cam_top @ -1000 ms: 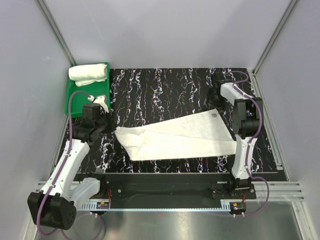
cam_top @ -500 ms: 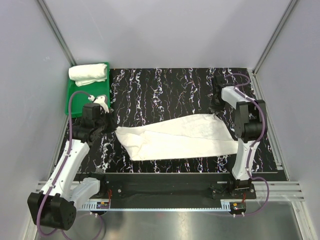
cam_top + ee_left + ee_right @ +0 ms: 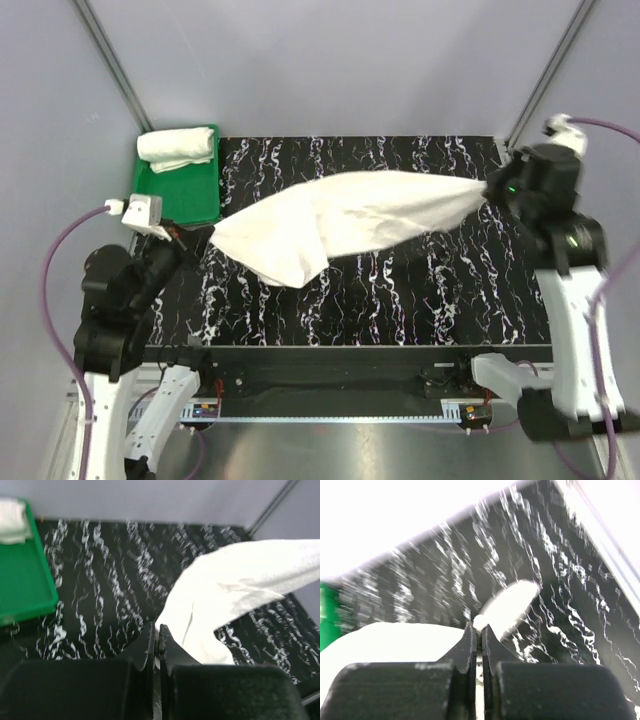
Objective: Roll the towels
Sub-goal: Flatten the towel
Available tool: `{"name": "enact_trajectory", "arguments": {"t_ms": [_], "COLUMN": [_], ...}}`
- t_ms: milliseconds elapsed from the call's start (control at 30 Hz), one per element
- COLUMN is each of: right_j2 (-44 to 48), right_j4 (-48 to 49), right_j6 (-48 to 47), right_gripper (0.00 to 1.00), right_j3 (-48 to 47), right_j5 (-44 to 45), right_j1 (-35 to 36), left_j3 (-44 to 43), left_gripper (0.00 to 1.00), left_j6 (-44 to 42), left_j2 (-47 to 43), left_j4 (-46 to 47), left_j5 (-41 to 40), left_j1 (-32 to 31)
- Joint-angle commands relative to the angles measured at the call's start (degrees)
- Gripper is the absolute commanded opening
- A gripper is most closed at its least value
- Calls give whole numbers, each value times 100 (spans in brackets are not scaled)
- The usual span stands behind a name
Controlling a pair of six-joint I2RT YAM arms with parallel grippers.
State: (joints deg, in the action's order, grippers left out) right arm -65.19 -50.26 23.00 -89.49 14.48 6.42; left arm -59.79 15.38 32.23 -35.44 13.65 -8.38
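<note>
Hanging towel (image 3: 350,215) across the mat (image 3: 420,290)

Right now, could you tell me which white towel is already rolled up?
The towel in the green tray, a tight roll; the other towel hangs stretched between the left end effector and right end effector.

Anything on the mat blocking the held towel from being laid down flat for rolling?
Nothing visible. The towel hangs between the left gripper and right gripper, both shut on its ends, over bare mat. The rolled towel sits in the green tray at the far left corner, clear of it.
</note>
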Motion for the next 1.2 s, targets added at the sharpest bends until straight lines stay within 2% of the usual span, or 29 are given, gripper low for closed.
{"name": "enact_trajectory", "arguments": {"t_ms": [0,133,400,467,533,600,667,767,933,1167], "right_j2": [1111,2209,3345,3626,3357,2909,2608,3037,3055,3934], "right_j4": [-624,-766,-688,-529,-484,-992,-1136,-373,-713,-318], "right_j6": [142,178,195,266,345,424,381,-58,-103,-568], "right_gripper": [0,0,0,0,0,0,0,0,0,0], "right_j3": [-7,160,327,563,565,5,-488,-429,-842,-438], "right_j5": [222,396,1451,1680,1463,1330,1713,2023,2147,2076], "right_j1": [18,35,26,35,70,79,79,79,123,123], "left_j3": [-244,-287,-218,-69,46,-242,-663,-1024,-1298,-1474], "left_gripper": [0,0,0,0,0,0,0,0,0,0], "left_j6": [-132,-61,10,9,18,-148,-289,-570,-624,-658], "left_j2": [-532,-1139,-1939,-2255,-2309,-2134,-1957,-1957,-2009,-2107], "left_j4": [221,398,1126,1478,1662,1419,1338,1303,1162,653], "left_j5": [577,700,903,441,95,24,-37,-589,-855,-908], "left_j1": [21,21,21,21,3,-14,-32,-225,-778,-849]}}
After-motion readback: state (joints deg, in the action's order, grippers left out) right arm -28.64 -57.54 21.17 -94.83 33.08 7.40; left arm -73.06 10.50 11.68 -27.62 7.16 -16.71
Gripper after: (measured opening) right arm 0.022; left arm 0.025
